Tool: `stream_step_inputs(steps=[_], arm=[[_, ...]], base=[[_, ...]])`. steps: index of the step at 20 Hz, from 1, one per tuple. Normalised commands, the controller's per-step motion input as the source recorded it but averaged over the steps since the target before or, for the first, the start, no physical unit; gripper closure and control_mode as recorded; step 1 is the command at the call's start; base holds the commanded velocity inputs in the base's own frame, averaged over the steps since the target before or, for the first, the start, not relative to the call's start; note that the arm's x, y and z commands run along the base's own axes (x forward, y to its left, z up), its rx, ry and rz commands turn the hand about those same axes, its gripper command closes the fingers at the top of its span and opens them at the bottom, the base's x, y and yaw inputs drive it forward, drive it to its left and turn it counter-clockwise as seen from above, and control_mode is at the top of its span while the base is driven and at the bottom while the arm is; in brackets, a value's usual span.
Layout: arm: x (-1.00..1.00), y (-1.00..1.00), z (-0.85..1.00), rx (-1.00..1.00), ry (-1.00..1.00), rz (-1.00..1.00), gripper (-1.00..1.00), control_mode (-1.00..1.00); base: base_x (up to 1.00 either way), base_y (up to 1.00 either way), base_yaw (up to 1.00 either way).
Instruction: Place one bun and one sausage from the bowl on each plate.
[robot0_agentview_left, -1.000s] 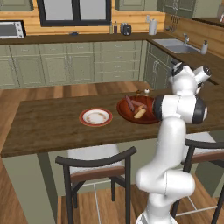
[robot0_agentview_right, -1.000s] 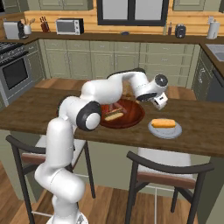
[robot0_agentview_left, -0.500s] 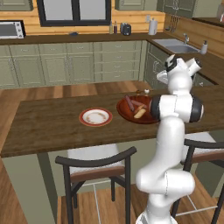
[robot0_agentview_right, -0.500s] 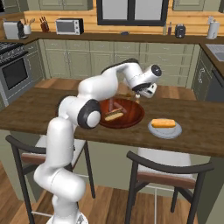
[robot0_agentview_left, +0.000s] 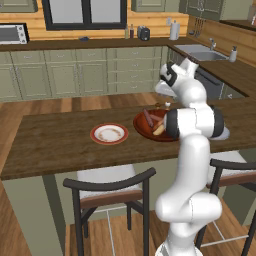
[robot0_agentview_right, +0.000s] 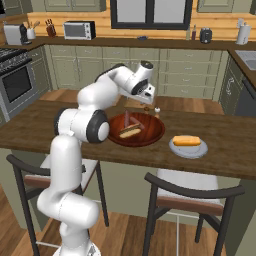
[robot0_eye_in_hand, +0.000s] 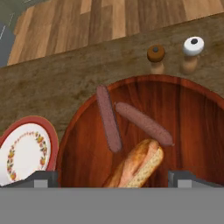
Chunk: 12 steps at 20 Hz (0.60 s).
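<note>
The claw (robot0_eye_in_hand: 112, 177) hangs released, jaws wide, above the bowl (robot0_eye_in_hand: 192, 118) — 2 sausages (robot0_eye_in_hand: 108, 118) and 1 bun (robot0_eye_in_hand: 136, 164) lie below it.

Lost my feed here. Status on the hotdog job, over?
Gripper open, empty, above bowl. Bowl holds one bun, two sausages. Grey plate has a bun, red-rimmed plate bare. Shakers behind bowl, not blocking.
</note>
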Motion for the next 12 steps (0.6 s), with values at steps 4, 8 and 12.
stream_step_inputs(steps=[4,8,12], arm=[[0.02,0.85,-0.16,0.00,0.05,0.00,-1.00,-1.00],[0.14,0.35,-0.43,0.00,0.01,0.00,-1.00,-1.00],[0.28,0.00,-0.36,0.00,0.00,0.00,-1.00,-1.00]], base=[[0.00,0.00,0.00],[0.00,0.00,0.00],[0.00,0.00,0.00]])
